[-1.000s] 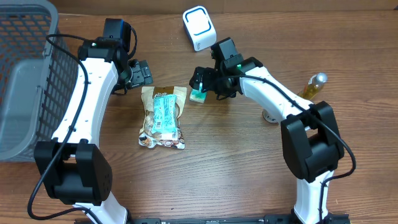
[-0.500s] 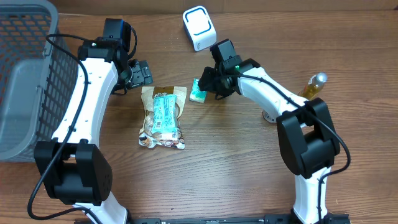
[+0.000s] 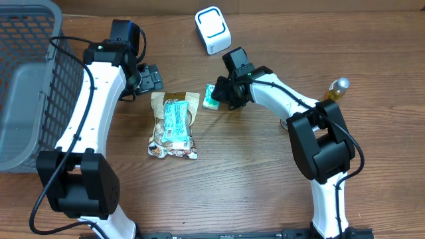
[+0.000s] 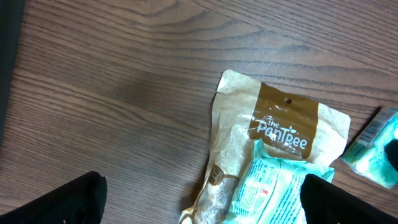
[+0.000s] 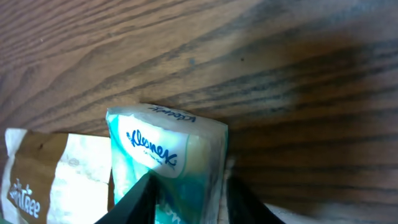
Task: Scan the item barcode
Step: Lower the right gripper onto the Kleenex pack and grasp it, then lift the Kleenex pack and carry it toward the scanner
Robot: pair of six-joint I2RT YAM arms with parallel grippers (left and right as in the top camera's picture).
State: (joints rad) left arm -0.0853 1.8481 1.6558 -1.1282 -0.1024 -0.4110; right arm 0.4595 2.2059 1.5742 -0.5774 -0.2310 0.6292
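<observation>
Right tool (image 3: pixel 221 93) (image 5: pixel 186 205): a second ago it stood wide just above the tissue pack (image 3: pixel 211 97) (image 5: pixel 166 148). Now it has come down onto the pack and drawn in narrow. In the wrist view one finger lies against each long side of the pack, so I read this as a grip just made.

The pack has not left the counter (image 3: pixel 265 186). It lies in the middle of the far half, touching or nearly touching the top right corner of the snack bag (image 3: pixel 174 124) (image 4: pixel 273 162). I cannot tell which.

Left tool (image 3: pixel 149 78) (image 4: pixel 202 205): wide, holding nothing, hanging over the bag's upper left. No change over the second.

The scanner (image 3: pixel 212 30) stands near the far edge, a little behind the pack. The basket (image 3: pixel 40 40) is at the far left corner and the bottle (image 3: pixel 335 91) near the right edge.

Judgement: the pick step is closing out. Lift and presentation to the scanner are still to do. The barcode is visible in the left wrist view, though the pack may need turning.

Risk: soft wrapper, could slip or drag the bag along.
</observation>
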